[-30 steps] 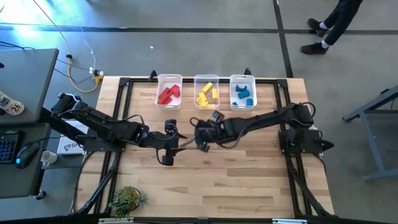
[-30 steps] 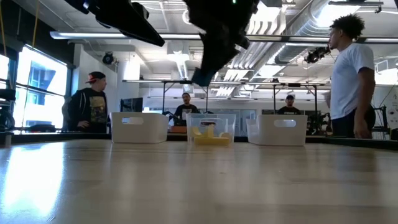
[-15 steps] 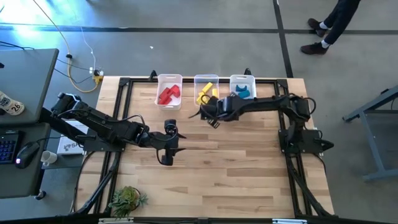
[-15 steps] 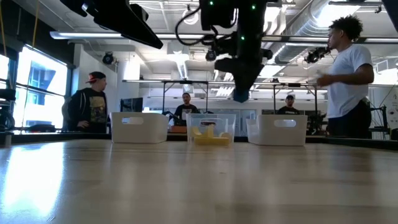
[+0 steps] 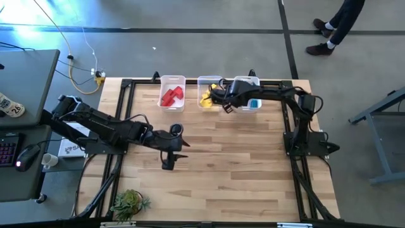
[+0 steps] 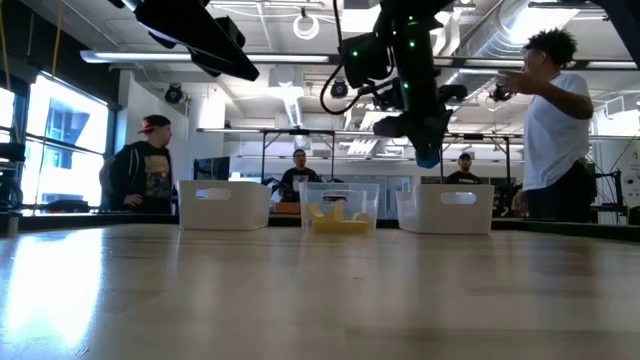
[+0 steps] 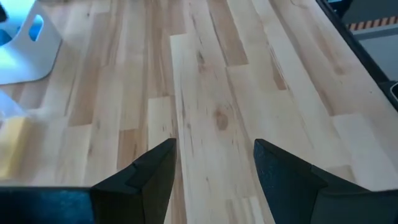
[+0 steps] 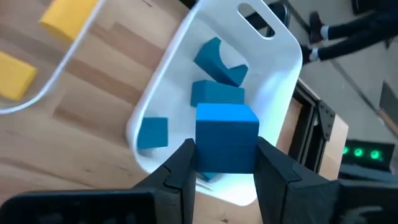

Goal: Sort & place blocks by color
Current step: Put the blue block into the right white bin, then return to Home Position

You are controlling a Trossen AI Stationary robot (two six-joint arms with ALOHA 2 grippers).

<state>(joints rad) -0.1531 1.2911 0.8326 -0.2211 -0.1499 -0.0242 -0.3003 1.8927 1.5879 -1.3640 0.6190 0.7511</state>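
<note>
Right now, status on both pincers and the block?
Right pincer shut on blue block, above blue bin. Left pincer open, empty, over bare table. Nothing blocking.

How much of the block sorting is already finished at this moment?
Nearly finished. Red blocks, yellow blocks and blue blocks already lie in separate bins. The right gripper holds a blue block above the blue bin; only dropping it remains. No loose blocks show.

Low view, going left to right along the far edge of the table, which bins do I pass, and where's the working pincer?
White bin → clear bin with yellow blocks → white bin. The right pincer hangs above that last bin, holding a blue block.
</note>
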